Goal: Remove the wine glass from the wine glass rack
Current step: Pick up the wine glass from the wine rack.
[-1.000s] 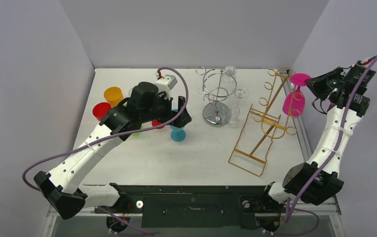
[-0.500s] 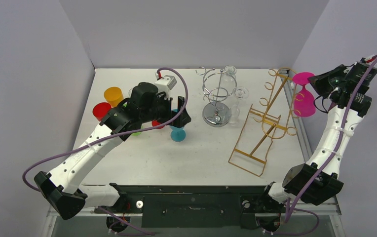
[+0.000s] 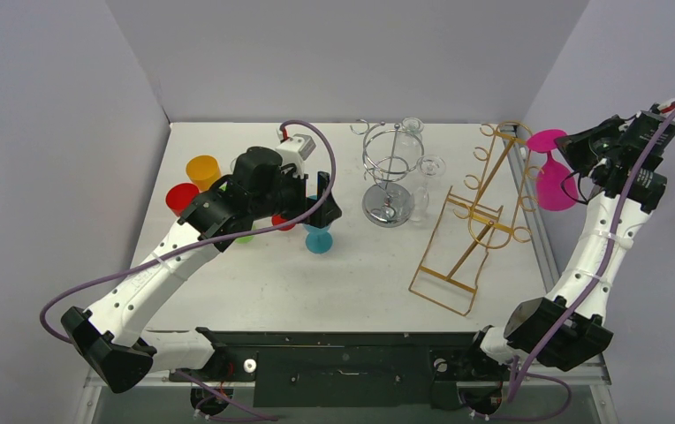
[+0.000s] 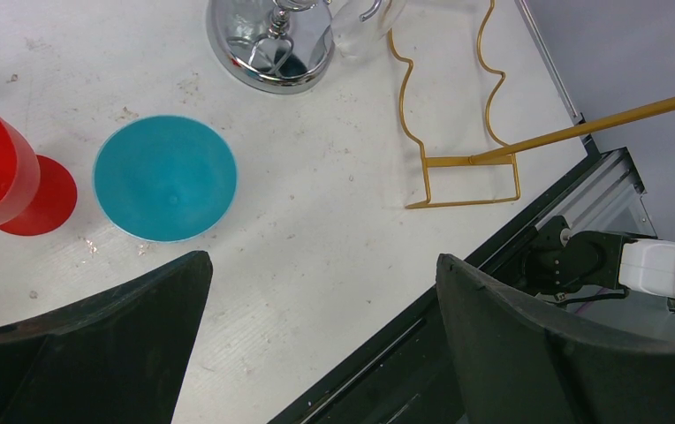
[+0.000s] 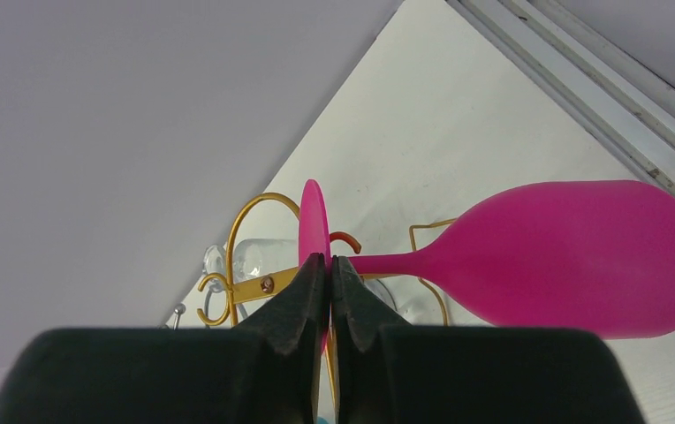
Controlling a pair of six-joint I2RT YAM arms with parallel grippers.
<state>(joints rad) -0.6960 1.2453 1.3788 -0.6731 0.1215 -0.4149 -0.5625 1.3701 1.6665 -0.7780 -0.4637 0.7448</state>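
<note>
My right gripper point(image 3: 574, 147) is shut on the thin round foot of the pink wine glass point(image 3: 553, 187). The glass hangs bowl-down in the air over the table's right edge, just right of the top of the gold wire wine glass rack point(image 3: 471, 221). In the right wrist view the fingertips point(image 5: 314, 265) pinch the foot edge-on. The stem and bowl of the pink wine glass point(image 5: 572, 256) stretch to the right, with the rack's gold hooks point(image 5: 246, 287) behind. My left gripper point(image 3: 321, 205) stands open above the table's middle, nothing between its fingers point(image 4: 528, 336).
A teal upright glass point(image 3: 319, 240) stands under the left gripper. A chrome rack point(image 3: 389, 172) holds clear glasses at the back centre. Red point(image 3: 181, 198) and orange point(image 3: 202, 168) cups stand at the back left. The right wall is close behind the right arm.
My right gripper has pinched fully shut on the pink glass's foot and carried the glass to the right, away from the gold rack's top. The left arm has not moved.
</note>
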